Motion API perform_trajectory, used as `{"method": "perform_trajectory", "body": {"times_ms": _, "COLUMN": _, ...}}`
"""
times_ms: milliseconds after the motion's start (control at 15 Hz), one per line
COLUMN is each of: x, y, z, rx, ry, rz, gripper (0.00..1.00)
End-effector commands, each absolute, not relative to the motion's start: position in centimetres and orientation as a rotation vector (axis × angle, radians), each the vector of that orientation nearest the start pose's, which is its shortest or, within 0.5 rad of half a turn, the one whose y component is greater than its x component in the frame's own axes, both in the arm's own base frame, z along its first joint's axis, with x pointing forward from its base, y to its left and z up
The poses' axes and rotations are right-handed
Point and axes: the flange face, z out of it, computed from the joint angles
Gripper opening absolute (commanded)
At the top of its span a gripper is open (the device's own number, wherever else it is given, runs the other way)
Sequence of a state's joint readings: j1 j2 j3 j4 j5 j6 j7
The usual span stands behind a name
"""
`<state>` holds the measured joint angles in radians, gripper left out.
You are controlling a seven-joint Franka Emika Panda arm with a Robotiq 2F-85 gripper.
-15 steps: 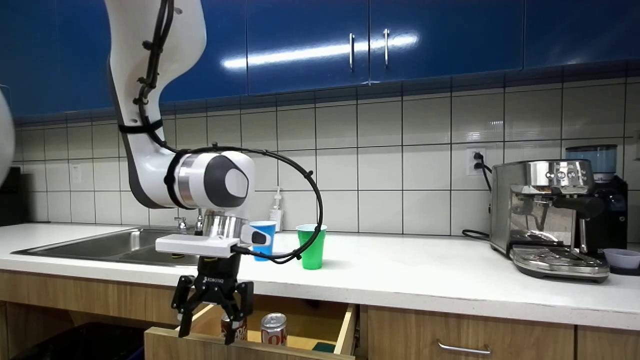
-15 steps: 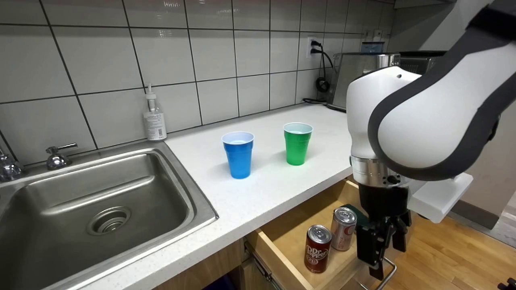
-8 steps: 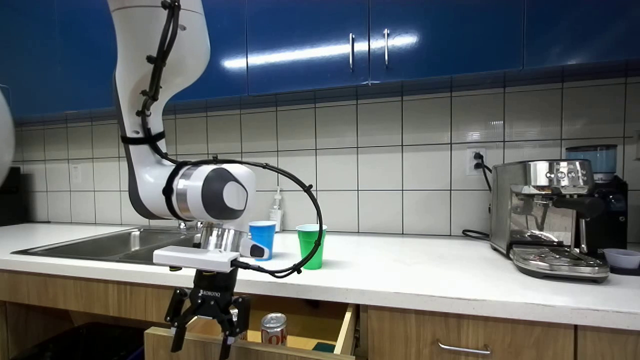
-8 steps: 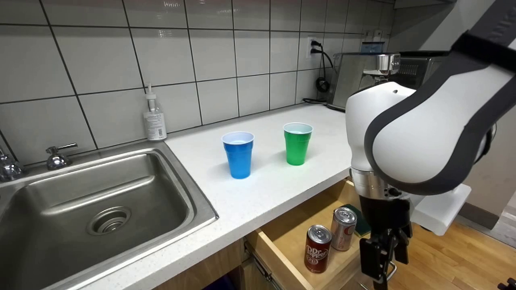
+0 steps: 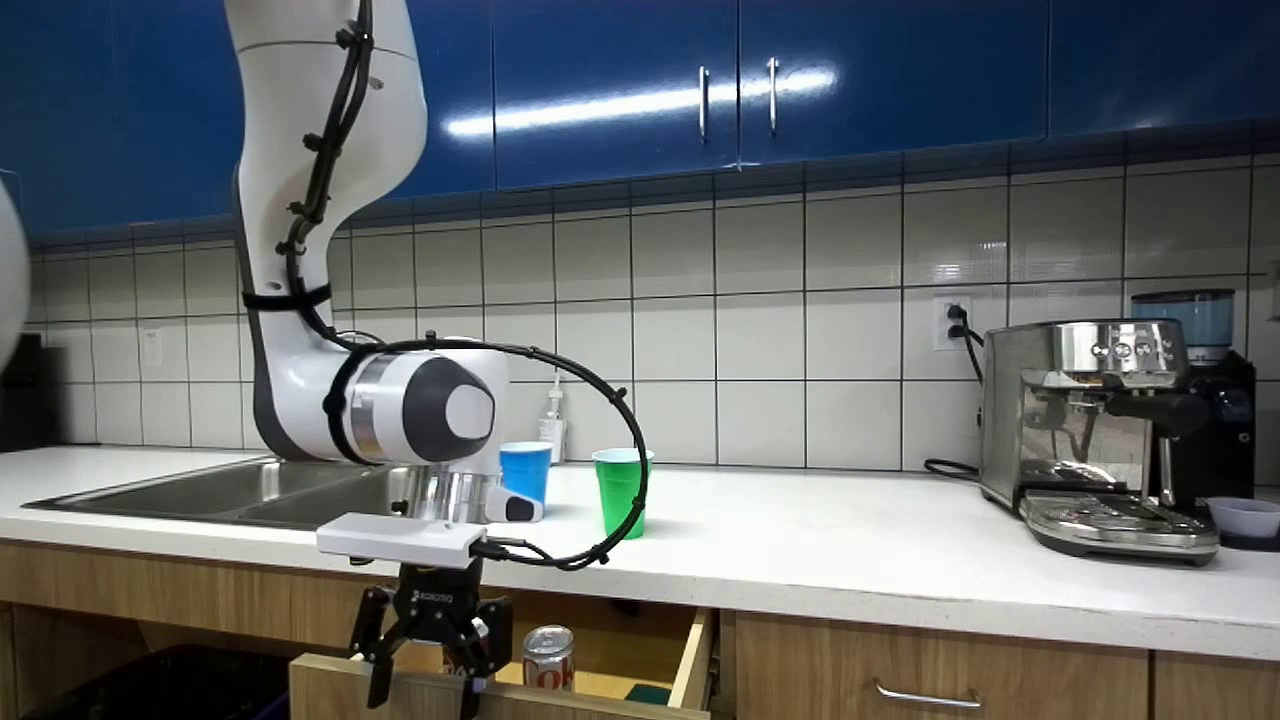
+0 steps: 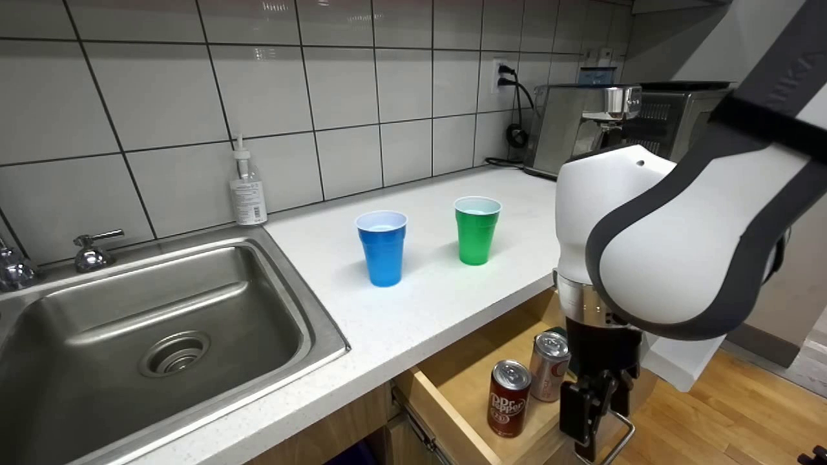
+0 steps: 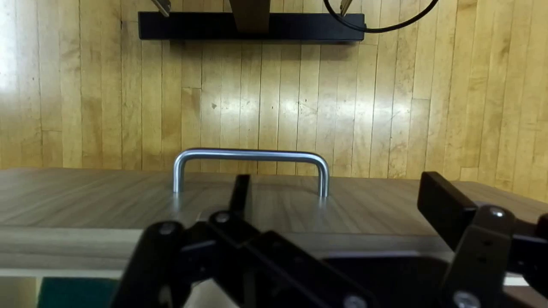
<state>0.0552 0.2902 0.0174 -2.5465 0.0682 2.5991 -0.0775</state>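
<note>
My gripper [image 5: 424, 697] points downward at the front panel of a pulled-out wooden drawer [image 5: 325, 683]. Its black fingers stand wide apart with nothing between them. In the wrist view, a silver bar handle [image 7: 252, 155] sticks out from the panel face, left of the gap between the fingertips; I see no contact with it. Whether the fingers touch the panel I cannot tell. Inside the drawer stand a dark red Dr Pepper can [image 6: 508, 403] and a silver Coke can [image 6: 549, 371], both upright. A dark green item [image 5: 648, 694] lies there too, partly hidden by the arm in an exterior view.
On the white counter [image 5: 800, 540] stand a blue cup [image 6: 382, 252] and a green cup [image 6: 477, 232]. Beside them are a steel sink [image 6: 194, 303] and a soap bottle [image 6: 248, 194]. Further off is an espresso machine [image 5: 1090, 430]. My arm's cable loops out past the green cup.
The arm has come down and the gripper has shifted in towards the drawer front over the last second. Its fingers have stayed apart. Drawer, cans and cups have not moved.
</note>
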Motion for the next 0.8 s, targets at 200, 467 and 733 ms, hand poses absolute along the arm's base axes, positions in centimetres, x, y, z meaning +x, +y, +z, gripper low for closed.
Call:
{"method": "perform_trajectory", "body": {"times_ms": 200, "x": 42.9, "y": 2.8, "z": 15.3, "rx": -3.133, "ry": -0.041, "rz": 0.201, "gripper": 1.0}}
{"method": "perform_trajectory", "body": {"times_ms": 467, "x": 43.7, "y": 2.3, "z": 15.6, "rx": -3.154, "ry": 0.009, "rz": 0.151, "gripper": 1.0}}
{"method": "perform_trajectory", "body": {"times_ms": 733, "x": 44.9, "y": 1.5, "z": 15.8, "rx": -3.186, "ry": 0.038, "rz": 0.117, "gripper": 1.0}}
